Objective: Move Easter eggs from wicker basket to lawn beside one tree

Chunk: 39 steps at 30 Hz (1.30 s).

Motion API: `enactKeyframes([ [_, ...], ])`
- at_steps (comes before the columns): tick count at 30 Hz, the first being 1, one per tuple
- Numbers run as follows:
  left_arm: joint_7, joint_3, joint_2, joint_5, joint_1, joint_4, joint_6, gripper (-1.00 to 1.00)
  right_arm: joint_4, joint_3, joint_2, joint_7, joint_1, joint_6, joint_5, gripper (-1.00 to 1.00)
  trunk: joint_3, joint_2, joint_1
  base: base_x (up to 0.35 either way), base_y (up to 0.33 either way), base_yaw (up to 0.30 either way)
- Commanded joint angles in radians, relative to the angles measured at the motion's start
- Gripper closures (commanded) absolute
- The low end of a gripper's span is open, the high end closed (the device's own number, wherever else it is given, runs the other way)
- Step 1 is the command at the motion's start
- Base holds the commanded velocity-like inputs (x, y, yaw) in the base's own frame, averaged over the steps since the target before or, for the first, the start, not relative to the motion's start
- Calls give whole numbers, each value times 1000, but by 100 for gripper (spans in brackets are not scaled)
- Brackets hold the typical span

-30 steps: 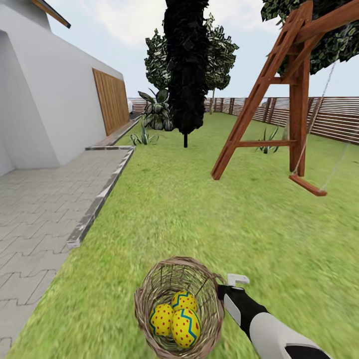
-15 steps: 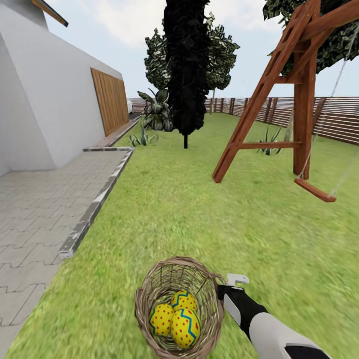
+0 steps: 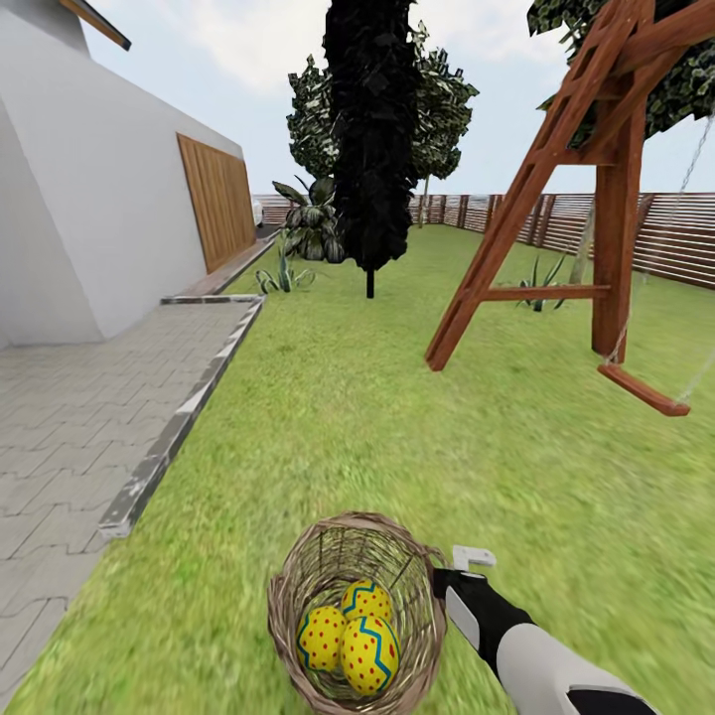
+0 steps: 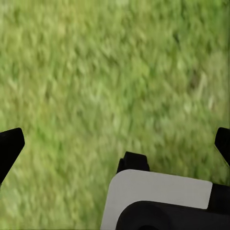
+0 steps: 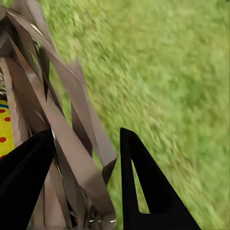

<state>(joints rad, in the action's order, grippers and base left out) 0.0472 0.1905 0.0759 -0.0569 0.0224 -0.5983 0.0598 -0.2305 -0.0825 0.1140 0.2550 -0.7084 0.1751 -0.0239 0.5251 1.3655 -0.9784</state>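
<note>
The wicker basket [image 3: 290, 581] hangs low in the head view over the lawn [image 3: 397, 417], with three Easter eggs [image 3: 368, 651] lying together in its bottom. My right gripper [image 3: 444, 576] is at the basket's right rim. In the right wrist view its two black fingers [image 5: 143, 191] are shut on the woven strips of the basket [image 5: 72, 120], and a bit of a yellow egg [image 5: 5, 129] shows through the weave. My left gripper [image 4: 119, 139] is open above bare grass. A leafy tree [image 3: 444, 109] with a slim pale trunk stands far back by the fence.
An all-black tree [image 3: 370, 129] stands ahead in the middle. A wooden swing frame [image 3: 586, 199] with a hanging seat [image 3: 643, 389] is at the right. The grey paved patio [image 3: 79, 417] and white house wall [image 3: 89, 199] lie left. A slat fence [image 3: 675, 238] bounds the garden.
The whole view has moved forward over the lawn: patio edge and swing slide outward and nearer. The basket, the eggs and my right arm keep the same place in the picture.
</note>
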Motion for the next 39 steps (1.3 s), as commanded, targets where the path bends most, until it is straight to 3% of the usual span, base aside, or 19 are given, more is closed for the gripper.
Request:
enactKeyframes([
  [1,5,3,0,-6,1,-3,6,-100,-3,-10,1,0,0,3,-5,100,1,0,-1,331,0,0],
  [39,5,2,-1,-6,1,-3,5,-100,-3,-10,4,0,0,3,-5,100,1,0,-1,331,0,0],
])
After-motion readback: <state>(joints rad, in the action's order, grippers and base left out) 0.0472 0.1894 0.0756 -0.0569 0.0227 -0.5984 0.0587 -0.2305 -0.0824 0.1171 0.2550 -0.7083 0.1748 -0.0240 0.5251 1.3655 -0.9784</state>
